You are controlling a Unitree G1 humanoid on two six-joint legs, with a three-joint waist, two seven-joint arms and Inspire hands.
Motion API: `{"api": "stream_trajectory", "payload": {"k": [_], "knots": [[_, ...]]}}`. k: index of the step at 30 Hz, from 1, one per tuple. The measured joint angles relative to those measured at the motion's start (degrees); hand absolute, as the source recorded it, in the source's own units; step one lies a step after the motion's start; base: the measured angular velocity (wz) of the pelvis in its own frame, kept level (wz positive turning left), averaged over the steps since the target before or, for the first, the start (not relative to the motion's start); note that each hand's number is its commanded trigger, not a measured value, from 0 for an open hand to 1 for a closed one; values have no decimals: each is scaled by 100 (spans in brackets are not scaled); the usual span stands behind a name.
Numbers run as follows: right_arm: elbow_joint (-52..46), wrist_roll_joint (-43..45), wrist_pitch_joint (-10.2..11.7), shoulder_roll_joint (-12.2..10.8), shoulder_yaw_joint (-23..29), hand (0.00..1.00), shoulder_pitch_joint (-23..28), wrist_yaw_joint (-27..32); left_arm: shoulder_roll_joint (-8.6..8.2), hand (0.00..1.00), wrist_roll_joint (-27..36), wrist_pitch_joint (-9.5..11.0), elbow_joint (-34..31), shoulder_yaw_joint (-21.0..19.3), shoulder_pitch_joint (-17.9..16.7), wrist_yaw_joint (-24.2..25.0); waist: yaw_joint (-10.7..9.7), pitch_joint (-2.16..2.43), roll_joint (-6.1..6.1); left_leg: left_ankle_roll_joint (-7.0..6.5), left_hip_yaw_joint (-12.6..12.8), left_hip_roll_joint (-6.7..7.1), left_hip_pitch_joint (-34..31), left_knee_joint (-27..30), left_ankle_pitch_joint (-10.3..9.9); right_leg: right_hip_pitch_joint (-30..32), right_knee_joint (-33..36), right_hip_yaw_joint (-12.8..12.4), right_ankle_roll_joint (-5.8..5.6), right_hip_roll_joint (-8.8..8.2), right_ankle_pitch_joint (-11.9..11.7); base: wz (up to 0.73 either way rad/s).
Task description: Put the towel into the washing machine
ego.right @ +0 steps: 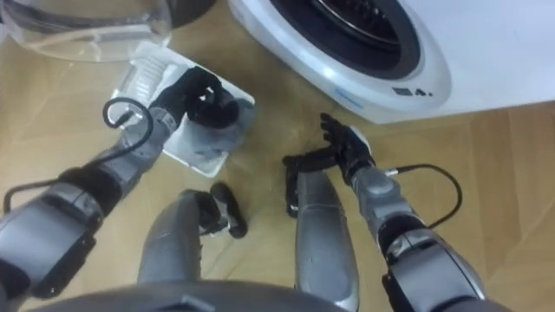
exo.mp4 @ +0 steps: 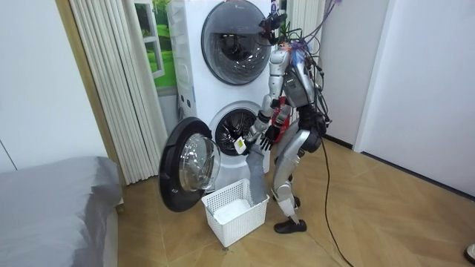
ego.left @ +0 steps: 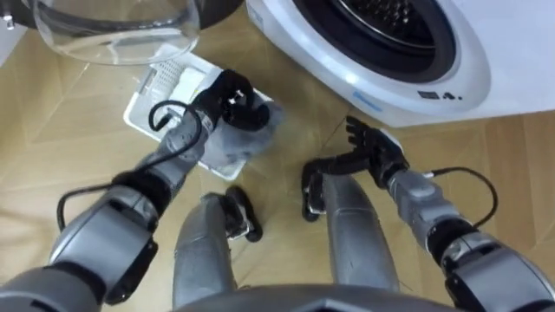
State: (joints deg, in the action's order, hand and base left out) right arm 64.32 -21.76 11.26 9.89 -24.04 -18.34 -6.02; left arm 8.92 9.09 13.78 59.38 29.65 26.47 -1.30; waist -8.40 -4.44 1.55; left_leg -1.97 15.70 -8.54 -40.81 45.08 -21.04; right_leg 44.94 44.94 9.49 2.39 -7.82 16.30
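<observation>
My left hand (ego.left: 227, 97) is curled round the top of a grey towel (ego.left: 236, 139), which hangs down over the white laundry basket (ego.left: 161, 90). In the room view the towel (exo.mp4: 257, 176) drapes from that hand to the basket (exo.mp4: 236, 215). The washing machine's lower drum opening (ego.left: 395, 22) lies at the upper right, with its white front (ego.left: 347, 69) around it. To the right of the towel and just below the machine's front, my right hand (ego.left: 375, 149) is held out with straight fingers and holds nothing. I stand close in front of the machine.
The round glass door (ego.left: 113, 30) is swung wide open at the upper left, above the basket. In the room view a second drum (exo.mp4: 236, 41) sits stacked above, pleated curtains (exo.mp4: 111, 81) hang on the room view's left, and a grey bed (exo.mp4: 52, 200) fills the near corner.
</observation>
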Motion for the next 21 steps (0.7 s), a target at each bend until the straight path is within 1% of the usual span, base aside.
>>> {"api": "stream_trajectory", "payload": {"k": [1,3,4,5,6,7,10,13,14,15,18,19,20,21], "knots": [[0,10,0,0,2,0,-1,-10,-22,100,102,1,-33,1,-25,67,35,1,-3,4,-1,1,30,-26,3,-33,-39,3,-9,5,-5,0],[20,64,-3,0,-2,0,-2,-31,-156,100,490,3,-62,12,-50,325,88,4,-6,-8,-6,20,140,-104,29,-163,-142,23,-47,3,-28,2],[20,67,-3,-2,-3,0,4,-44,-167,100,636,3,-63,35,-54,392,93,5,-8,-14,-5,28,168,-132,37,-191,-153,23,-52,-1,-31,3],[10,86,-3,-13,-2,0,3,-44,-170,100,926,1,-126,46,-74,555,108,6,-9,-16,0,33,200,-150,38,-231,-180,23,-62,-2,-37,0],[5,157,-2,-38,1,0,-5,-31,-127,100,1311,2,-289,91,-139,704,110,6,-9,-21,-1,35,216,-173,43,-260,-228,30,-79,0,-47,0],[4,194,-2,-43,0,0,-9,-35,-107,100,1487,2,-370,102,-168,779,109,7,-9,-22,-1,37,223,-177,43,-270,-234,32,-83,0,-49,0],[5,204,-1,-62,1,0,-23,-64,-40,100,2382,2,-772,104,-268,1249,121,14,-20,-29,-2,45,249,-179,47,-306,-243,30,-98,-5,-60,0],[7,204,-3,-73,56,0,-7,-147,-89,100,2966,1,-843,87,-268,1550,124,22,-19,-37,-3,44,321,-254,76,-382,-342,34,-102,23,-115,0],[7,204,-5,-73,64,0,-3,-174,-103,100,3048,-1,-866,87,-274,1595,127,25,-21,-35,-2,46,348,-290,88,-413,-388,34,-103,32,-135,-7],[5,203,-4,-71,85,0,-4,-228,-133,100,3192,-1,-894,88,-284,1698,132,48,-16,-30,-1,39,385,-355,115,-461,-492,28,-107,72,-194,-9],[5,208,-3,-76,126,0,1,-239,-153,100,3327,-2,-894,93,-315,1935,139,67,-15,-15,3,29,548,-486,176,-667,-755,25,-102,187,-335,-11],[4,207,-3,-82,123,0,5,-238,-151,100,3378,-2,-895,99,-328,1981,137,77,-16,-8,2,24,573,-507,181,-704,-791,25,-103,192,-347,-7],[-1,206,-3,-115,123,0,21,-239,-149,100,3498,-2,-918,102,-374,2052,135,122,-35,-3,7,32,625,-562,193,-746,-830,18,-102,194,-363,0],[-3,216,-4,-143,124,0,30,-247,-157,100,3601,-2,-927,100,-394,2113,130,129,-38,-4,6,30,682,-571,202,-814,-851,28,-104,199,-365,0]]}}
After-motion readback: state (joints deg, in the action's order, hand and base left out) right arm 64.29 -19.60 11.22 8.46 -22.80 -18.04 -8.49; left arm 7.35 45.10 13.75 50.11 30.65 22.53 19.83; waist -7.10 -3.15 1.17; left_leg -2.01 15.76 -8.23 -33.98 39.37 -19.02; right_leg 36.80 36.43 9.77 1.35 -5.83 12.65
